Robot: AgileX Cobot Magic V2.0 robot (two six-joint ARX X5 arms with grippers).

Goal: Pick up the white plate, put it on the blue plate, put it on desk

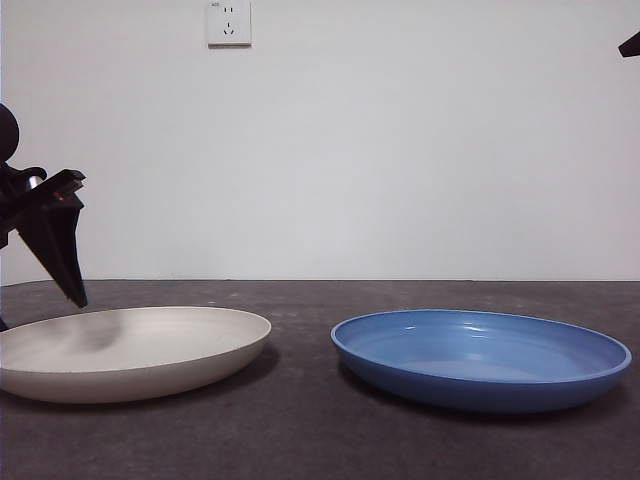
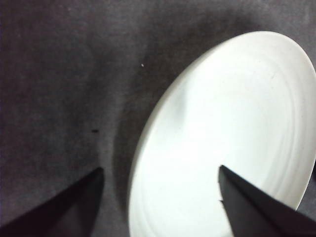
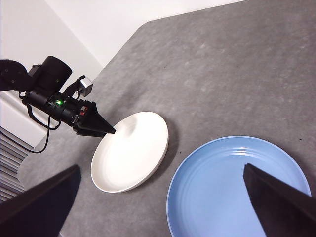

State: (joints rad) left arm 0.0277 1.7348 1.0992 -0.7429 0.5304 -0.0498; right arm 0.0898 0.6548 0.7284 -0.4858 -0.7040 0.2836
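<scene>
The white plate (image 1: 130, 350) lies on the desk (image 1: 300, 430) at the left, and the blue plate (image 1: 480, 358) lies beside it at the right, a gap apart. My left gripper (image 1: 72, 285) hangs just above the white plate's left rim. In the left wrist view it (image 2: 160, 173) is open, with one jaw over the desk and the other over the white plate (image 2: 227, 133). My right gripper (image 3: 162, 168) is open and empty, high above both plates; the front view shows only its tip (image 1: 630, 44). The right wrist view shows the white plate (image 3: 131, 150), the blue plate (image 3: 237, 187) and the left gripper (image 3: 106, 131).
A white wall with a socket (image 1: 228, 22) stands behind the desk. In the right wrist view the desk's rounded edge (image 3: 29, 163) runs close behind the left arm, whose cable (image 3: 39, 133) hangs there.
</scene>
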